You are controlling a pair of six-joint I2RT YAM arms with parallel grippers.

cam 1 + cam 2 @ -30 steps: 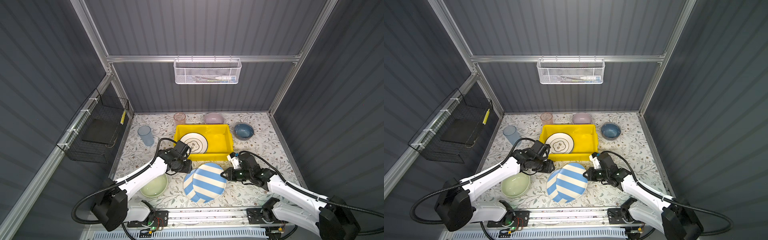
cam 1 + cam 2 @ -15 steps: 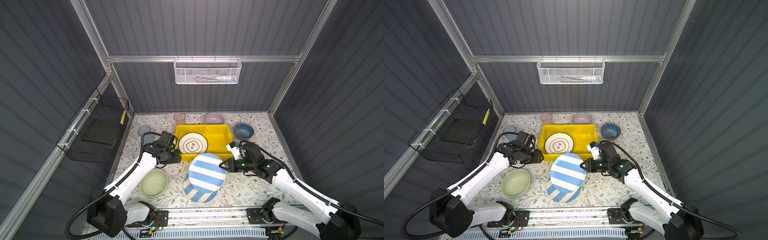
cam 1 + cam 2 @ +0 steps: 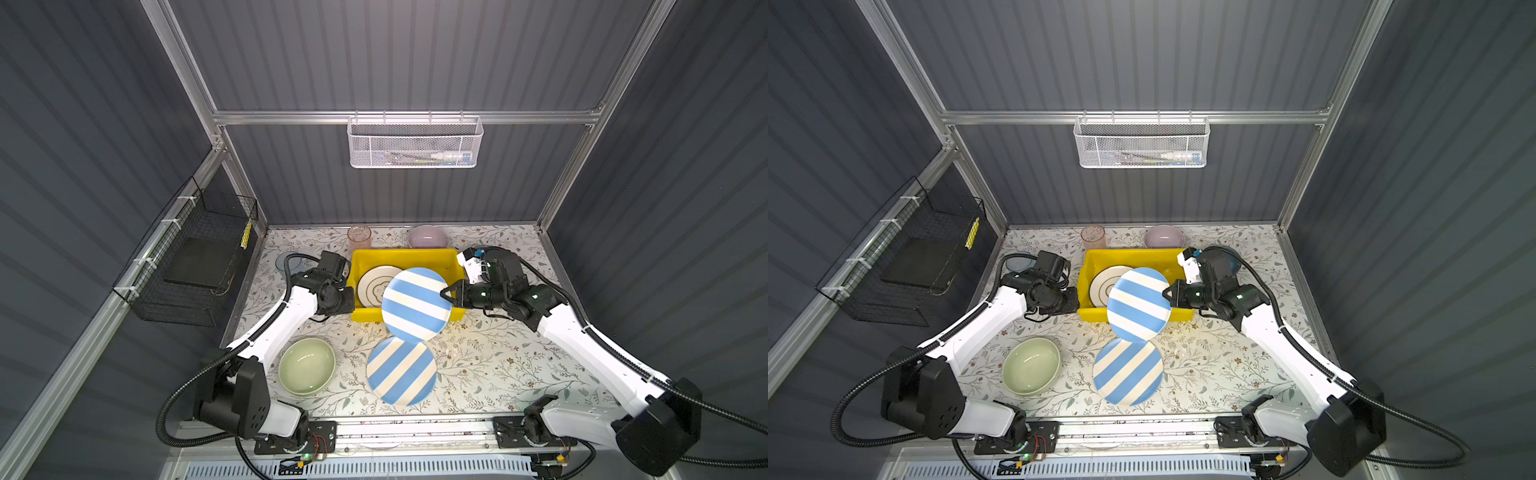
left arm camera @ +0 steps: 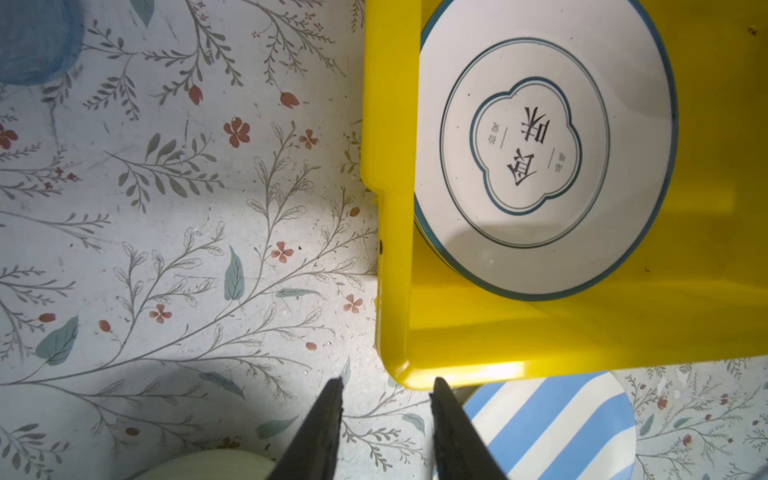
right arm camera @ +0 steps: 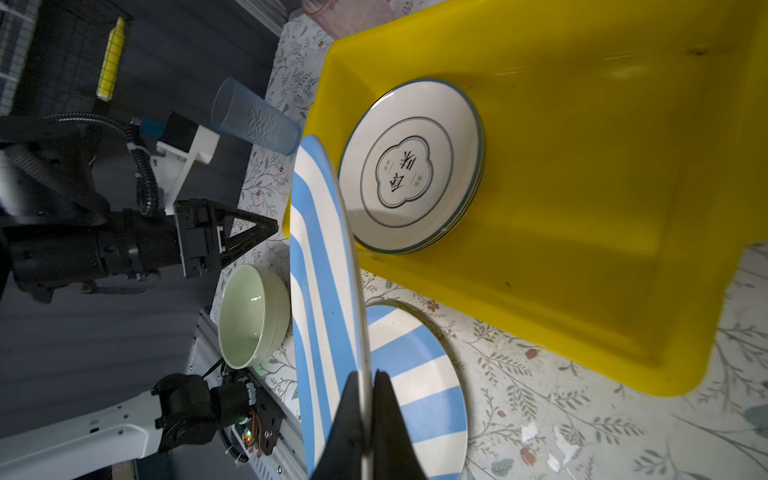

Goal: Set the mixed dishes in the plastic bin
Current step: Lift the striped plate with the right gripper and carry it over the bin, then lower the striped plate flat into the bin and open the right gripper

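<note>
Yellow plastic bin at centre of frame in both top views, set on the floral worktop toward the back wall. Inside, against its left end, a white emblem plate lying flat, ringed in dark green, with dark characters inside a clover outline.

Right hand extended in from the right of frame, clenched on the rim of a blue-white striped plate. Fingers pinched tight on either side of that rim in the right wrist view. Plate raised and tilted, striped face turned up toward the top cameras, covering the bin's front rim and the right part of the emblem plate in both top views. Likely clear of the rim, though hard to confirm from overhead.

Just below it in frame, a second striped plate flat on the worktop, its far edge hidden under the raised one. Pale green bowl lower left of centre, upright, well apart from the bin.

Left hand just outside the bin's front left corner, released — fingers parted, nothing between them, tips over bare worktop beside the yellow lip.

Along the back edge of the worktop, pink tumbler behind the bin's left end and lilac bowl behind its right half, both near the back rim. Blue tumbler upright at the left edge of the worktop, beside the left arm's wrist.

White mesh basket on the back wall rail at top centre — black wire basket on the left wall, middle left of frame.
</note>
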